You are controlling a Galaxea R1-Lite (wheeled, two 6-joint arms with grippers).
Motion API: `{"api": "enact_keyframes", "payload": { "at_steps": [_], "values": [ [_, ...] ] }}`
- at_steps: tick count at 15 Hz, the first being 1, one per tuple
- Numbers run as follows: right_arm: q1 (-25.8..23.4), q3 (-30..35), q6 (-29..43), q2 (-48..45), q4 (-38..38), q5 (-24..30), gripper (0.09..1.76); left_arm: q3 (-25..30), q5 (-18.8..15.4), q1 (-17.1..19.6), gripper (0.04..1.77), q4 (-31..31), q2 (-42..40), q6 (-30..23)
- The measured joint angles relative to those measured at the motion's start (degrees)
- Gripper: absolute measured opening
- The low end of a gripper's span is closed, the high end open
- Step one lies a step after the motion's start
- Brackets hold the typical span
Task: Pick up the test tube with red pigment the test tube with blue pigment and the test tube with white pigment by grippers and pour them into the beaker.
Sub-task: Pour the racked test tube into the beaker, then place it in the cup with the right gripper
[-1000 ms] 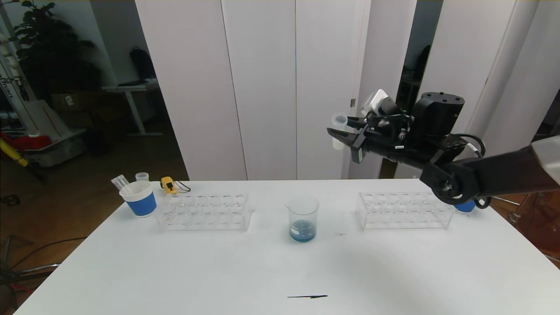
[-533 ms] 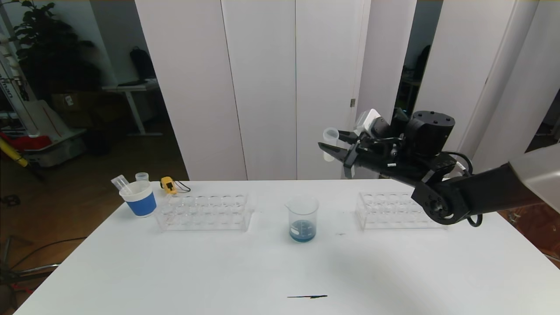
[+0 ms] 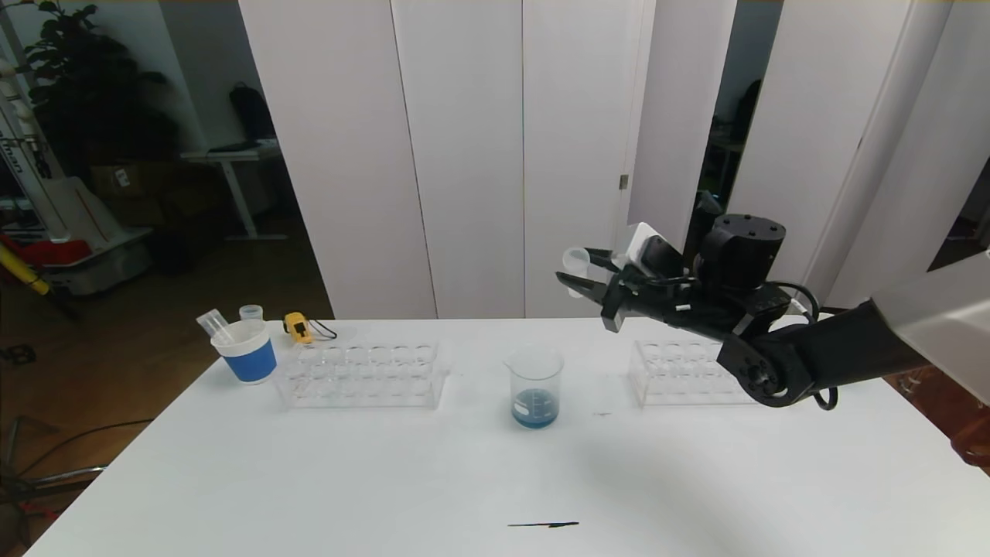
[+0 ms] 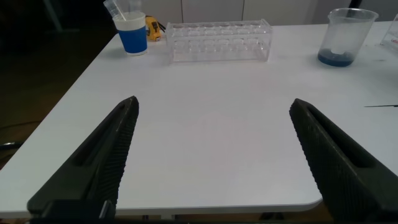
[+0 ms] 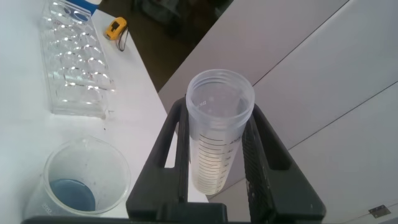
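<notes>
The right gripper [image 3: 578, 278] sits right of centre in the head view, its two black fingers pressed against the sides of a clear test tube [image 3: 575, 268] and holding it up in the air, above and slightly right of the beaker [image 3: 534, 387]. The tube's long axis runs close to vertical with a slight lean, open mouth up; in the right wrist view the tube [image 5: 217, 130] points its rim towards the camera, with printed graduation lines down its wall. What pigment it carries cannot be told; it looks pale and nearly clear.

The beaker stands upright at the middle of the white table [image 3: 387, 480], holding a shallow layer of blue liquid. Two clear tube racks lie on the table: the left rack [image 3: 360, 375] left of the beaker, the right rack [image 3: 681, 371] right of it, partly behind the arm. At the left edge of the table stands a blue-and-white paper cup [image 3: 247, 350] with a tube leaning in it, and just behind it a small yellow object [image 3: 297, 326]. A thin dark streak [image 3: 543, 524] marks the table near the bottom centre. Behind the table stand white panels, with a dim room and a plant at upper left.

The left gripper [image 4: 214, 158] is held level, short of the near edge of the table, fingers spread wide with nothing between them
</notes>
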Motion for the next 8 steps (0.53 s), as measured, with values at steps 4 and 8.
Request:
{"api": "enact_keyframes", "payload": {
  "at_steps": [4, 8],
  "values": [
    [-0.24, -4.19, -6.68, 2.47, 3.01, 1.60, 0.58, 0.00, 0.00, 0.00, 1.73, -0.02, 0.00, 0.00],
    [-0.57, -10.31, -15.17, 4.29, 9.24, 1.79, 0.58, 0.00, 0.00, 0.00, 1.73, -0.02, 0.00, 0.00]
  ]
}}
